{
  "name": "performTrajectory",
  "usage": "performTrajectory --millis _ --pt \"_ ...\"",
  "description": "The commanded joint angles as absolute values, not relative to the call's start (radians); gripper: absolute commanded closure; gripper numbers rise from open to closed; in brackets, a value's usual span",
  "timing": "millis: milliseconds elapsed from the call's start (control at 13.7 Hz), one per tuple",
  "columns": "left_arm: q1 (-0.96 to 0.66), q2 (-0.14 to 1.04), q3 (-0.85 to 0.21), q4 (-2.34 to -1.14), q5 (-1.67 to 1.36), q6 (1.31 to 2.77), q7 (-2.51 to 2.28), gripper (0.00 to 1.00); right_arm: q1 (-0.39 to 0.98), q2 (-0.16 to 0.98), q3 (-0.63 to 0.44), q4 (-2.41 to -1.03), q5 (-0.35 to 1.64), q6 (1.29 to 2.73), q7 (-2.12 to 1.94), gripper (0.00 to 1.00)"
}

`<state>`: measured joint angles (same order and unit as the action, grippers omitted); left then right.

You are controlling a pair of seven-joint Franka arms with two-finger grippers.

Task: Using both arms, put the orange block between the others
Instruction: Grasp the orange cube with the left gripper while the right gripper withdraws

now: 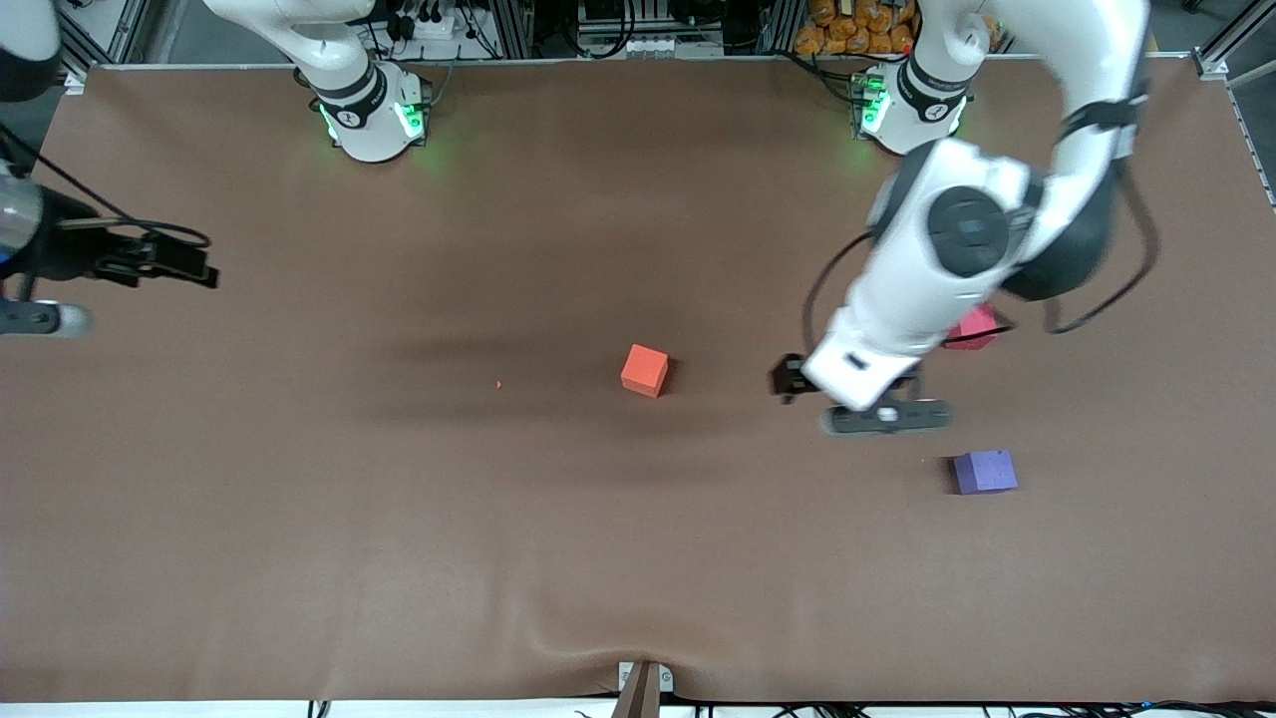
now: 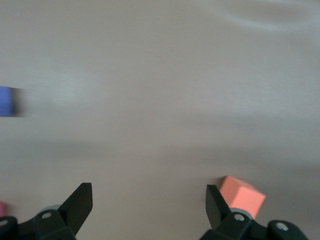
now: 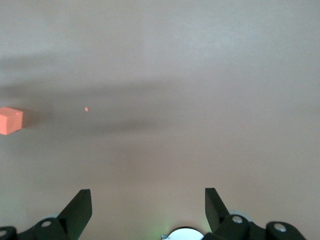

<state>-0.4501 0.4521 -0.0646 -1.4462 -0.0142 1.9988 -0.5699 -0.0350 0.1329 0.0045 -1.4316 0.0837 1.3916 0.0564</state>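
The left gripper [image 2: 149,207] stood wide open and empty, its two black fingers [image 2: 80,202] spread apart in the left wrist view; it hung over the brown table [image 1: 399,519], above bare cloth between the orange block [image 1: 645,370] and the two other cubes; in the front view the gripper [image 1: 882,414] showed just under the white forearm of the left arm [image 1: 947,269], which reached down from its green-lit base at the top edge of the table.

The right gripper [image 3: 148,207] was also spread wide and held nothing; in the front view it [image 1: 179,264] hung over the table's edge at the right arm's end, well apart from every cube, and was moving.

The orange block lay alone near the middle of the table, apart from both grippers; the pinkish-red cube [image 1: 975,327] sat toward the left arm's end, partly hidden by the left arm; the purple-blue cube [image 1: 985,471] lay nearer to the front camera than the pinkish-red one, with open cloth between them; a tiny orange speck [image 1: 498,384] lay on the cloth between the orange block and the right arm's end.
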Motion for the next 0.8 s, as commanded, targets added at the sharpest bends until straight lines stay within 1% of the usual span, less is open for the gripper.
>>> performTrajectory --millis 0,366,732 --pt "-0.546 0.566 -0.049 -1.339 -0.018 1.997 -0.633 0.0 -0.097 0.107 0.029 -1.459 0.042 1.399 0.016 0.0" --pt "-0.644 0.676 -0.046 -1.339 -0.003 2.083 -0.629 0.0 -0.115 0.109 0.023 -1.46 0.029 1.416 -0.049 0.0" --pt "-0.652 0.709 -0.055 -1.342 -0.005 2.083 -0.425 0.0 -0.1 0.112 0.018 -1.474 0.02 1.41 -0.037 0.0"
